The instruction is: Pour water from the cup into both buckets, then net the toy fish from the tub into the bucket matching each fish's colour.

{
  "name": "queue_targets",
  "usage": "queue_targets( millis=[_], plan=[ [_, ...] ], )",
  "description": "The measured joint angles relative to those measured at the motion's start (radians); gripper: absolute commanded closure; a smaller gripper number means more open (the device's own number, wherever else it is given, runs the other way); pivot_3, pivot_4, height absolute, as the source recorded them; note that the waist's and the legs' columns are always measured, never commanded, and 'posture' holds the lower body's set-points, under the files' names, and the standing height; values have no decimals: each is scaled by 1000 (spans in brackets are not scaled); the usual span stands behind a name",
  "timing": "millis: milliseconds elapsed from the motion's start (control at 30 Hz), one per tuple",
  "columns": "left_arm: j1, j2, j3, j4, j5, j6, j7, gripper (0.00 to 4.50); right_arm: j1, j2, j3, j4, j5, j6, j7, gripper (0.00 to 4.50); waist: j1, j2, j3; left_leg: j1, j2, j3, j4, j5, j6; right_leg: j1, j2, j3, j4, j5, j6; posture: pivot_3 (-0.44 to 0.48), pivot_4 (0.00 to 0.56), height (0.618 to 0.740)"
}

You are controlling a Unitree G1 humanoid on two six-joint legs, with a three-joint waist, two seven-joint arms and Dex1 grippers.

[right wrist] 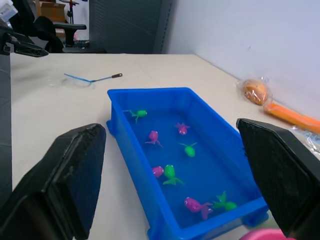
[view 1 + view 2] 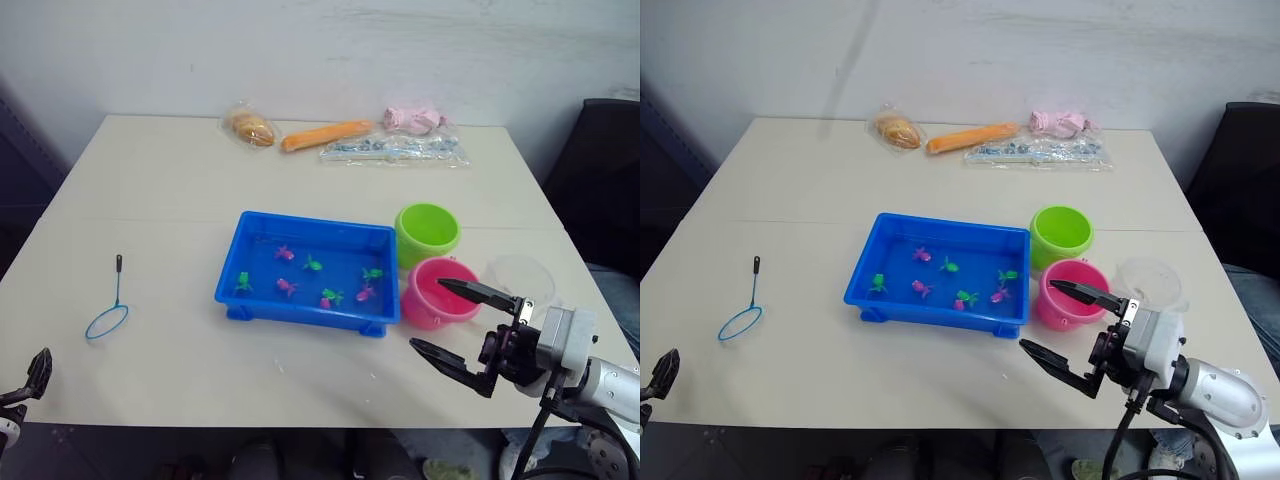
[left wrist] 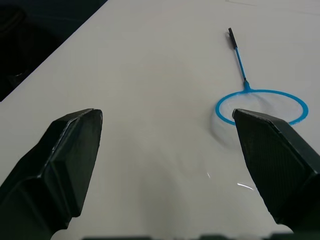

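The blue tub (image 2: pixel 300 312) stands mid-table, holding several green and pink toy fish (image 2: pixel 313 264) in water. To its right are the green bucket (image 2: pixel 427 232) and, nearer me, the pink bucket (image 2: pixel 440 292). The clear cup (image 2: pixel 520 275) stands right of the pink bucket. My right gripper (image 2: pixel 426 313) is open and empty in front of the pink bucket, pointing at the tub (image 1: pixel 200 180). The net (image 2: pixel 107 318) lies flat near the table's left front. My left gripper (image 3: pixel 166 114) is open at the front left corner, with the net's hoop (image 3: pixel 262 106) just beyond its fingers.
Along the far edge lie a bagged bun (image 2: pixel 251 128), an orange stick-shaped item (image 2: pixel 326 134), a pink bundle (image 2: pixel 412 118) and a clear bag (image 2: pixel 395 150). A black chair (image 2: pixel 600 180) stands off the table's right side.
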Motion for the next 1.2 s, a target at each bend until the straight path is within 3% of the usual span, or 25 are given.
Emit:
queue_targets(
  millis=[133,233,333,467,567,767,1033,1133,1200],
  plan=[
    [-90,72,-92,-48,15,124,48,0,-65,-15,16,-1,28,30,-6,48,4,0,0,-1,0,-5,0,1,-2,0,-1,-5,0,0,-2,0,150,740],
    [-214,170,-201,-82,35,318,104,0,-81,-26,20,-1,34,49,0,48,5,0,0,-2,0,-7,-1,4,-7,0,-2,-10,0,-1,-3,0,150,740],
    [-324,212,-260,-98,36,483,155,0,-94,-33,22,-2,40,58,-1,48,-3,2,0,-2,0,-4,-3,4,-8,0,-2,-13,1,-1,-2,0,150,740],
    [-542,265,-403,84,83,627,175,0,-96,-34,35,-11,39,67,-8,48,0,2,0,-2,1,1,-2,5,-9,-3,1,-22,3,-1,-2,0,150,740],
    [-664,269,-513,292,148,619,152,0,-101,-35,48,-12,29,66,-12,48,0,2,0,-1,0,5,1,5,-8,-4,1,-23,4,0,-1,0,150,740],
    [-851,268,-578,586,217,481,121,0,-117,-41,49,-14,18,65,-28,48,10,2,0,0,-1,6,5,5,-5,-3,-1,-26,10,0,0,0,150,740],
    [-914,269,-590,708,239,428,116,0,-79,-41,46,-31,6,64,-52,48,24,2,0,2,0,6,5,6,-7,-4,-1,-26,15,0,0,0,150,740],
    [-926,285,-600,711,241,473,83,789,-76,-41,45,-35,6,63,-57,0,23,2,0,2,0,7,5,6,-7,-4,0,-26,16,0,0,0,150,740],
    [-921,308,-604,701,240,517,54,1643,-76,-41,45,-36,6,63,-59,0,21,2,0,2,0,8,5,6,-6,-4,0,-25,15,0,0,0,150,740]
  ],
)
